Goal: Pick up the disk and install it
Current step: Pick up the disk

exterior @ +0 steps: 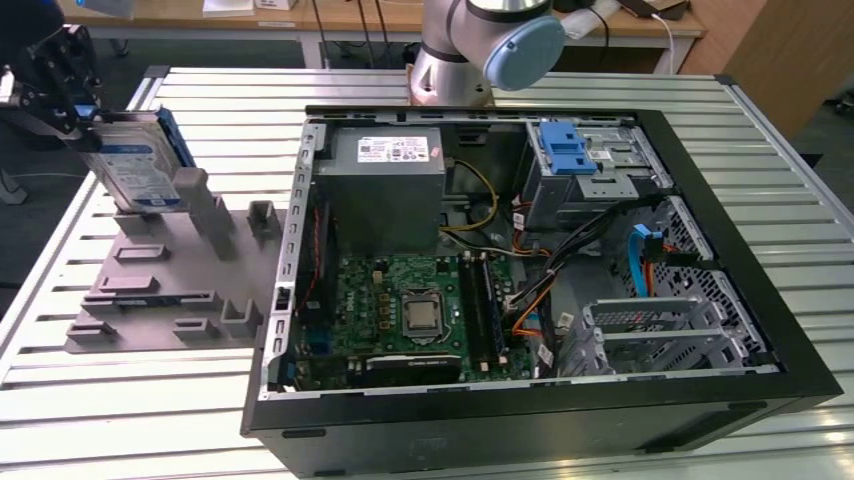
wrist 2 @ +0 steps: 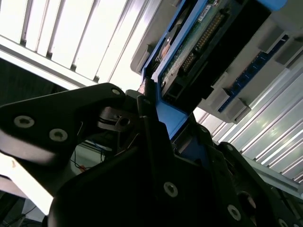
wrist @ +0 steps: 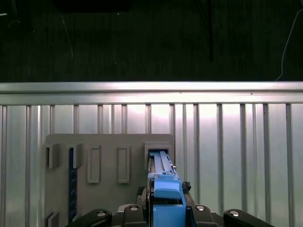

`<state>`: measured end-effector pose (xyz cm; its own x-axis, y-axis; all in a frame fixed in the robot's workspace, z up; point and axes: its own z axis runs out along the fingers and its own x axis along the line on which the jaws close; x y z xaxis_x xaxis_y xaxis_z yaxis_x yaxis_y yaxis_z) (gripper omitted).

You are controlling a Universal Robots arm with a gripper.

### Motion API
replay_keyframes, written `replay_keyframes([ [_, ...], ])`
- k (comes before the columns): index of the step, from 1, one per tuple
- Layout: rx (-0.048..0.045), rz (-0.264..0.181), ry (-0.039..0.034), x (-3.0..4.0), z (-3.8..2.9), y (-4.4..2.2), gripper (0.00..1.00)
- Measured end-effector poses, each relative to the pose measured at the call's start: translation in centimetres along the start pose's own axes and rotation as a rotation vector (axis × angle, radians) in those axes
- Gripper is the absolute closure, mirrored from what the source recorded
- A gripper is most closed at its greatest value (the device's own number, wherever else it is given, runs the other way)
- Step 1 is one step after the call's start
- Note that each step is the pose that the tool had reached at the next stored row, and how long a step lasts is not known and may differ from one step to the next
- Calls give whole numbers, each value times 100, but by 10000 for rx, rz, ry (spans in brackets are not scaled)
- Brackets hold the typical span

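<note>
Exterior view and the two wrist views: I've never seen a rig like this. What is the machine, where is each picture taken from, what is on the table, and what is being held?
The machine is a single robot arm standing at the far end of a slatted metal table. The exterior view comes from a camera off the arm that looks down on the whole table. The two wrist views come from cameras riding on the arm near its gripper.

On the table are an open computer case, with its motherboard and power supply exposed, and a grey holder with slots.

The gripper is closed on the disk, a hard drive in a blue frame, which is upright at the holder. I cannot tell whether it is lifted clear. Both wrist views look along the gripper at that blue frame.
</note>
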<state>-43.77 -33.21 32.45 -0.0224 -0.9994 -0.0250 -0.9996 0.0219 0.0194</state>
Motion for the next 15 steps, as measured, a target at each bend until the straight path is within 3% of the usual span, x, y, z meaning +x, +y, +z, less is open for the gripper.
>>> replay_keyframes([
  [10, 0, 0, 0, -2, -91, 2, 64],
  [15, 0, 0, 0, -2, -95, 3, 64],
])
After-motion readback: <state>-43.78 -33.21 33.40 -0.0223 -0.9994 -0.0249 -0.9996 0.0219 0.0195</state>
